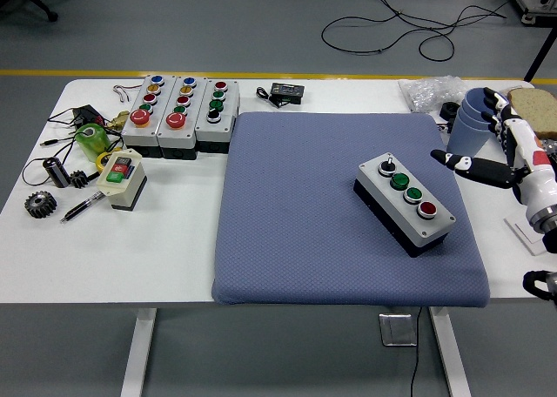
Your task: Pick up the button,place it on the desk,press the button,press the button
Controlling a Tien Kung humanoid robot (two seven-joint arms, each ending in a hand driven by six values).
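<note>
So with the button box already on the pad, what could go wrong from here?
The button box lies skewed on the blue pad, which looks soft, so a press might tilt or slide it. Its buttons sit close together, so a finger of the right hand could hit the wrong one. The stacked blue cups beside that hand could get knocked.

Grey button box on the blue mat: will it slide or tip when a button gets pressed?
The grey button box lies flat, long and low, on the blue mat, so tipping looks unlikely. The mat's textured fabric probably grips its dark base; sliding seems unlikely. The box looks rigid, so it shouldn't flex. The right hand is beside it, open.
</note>
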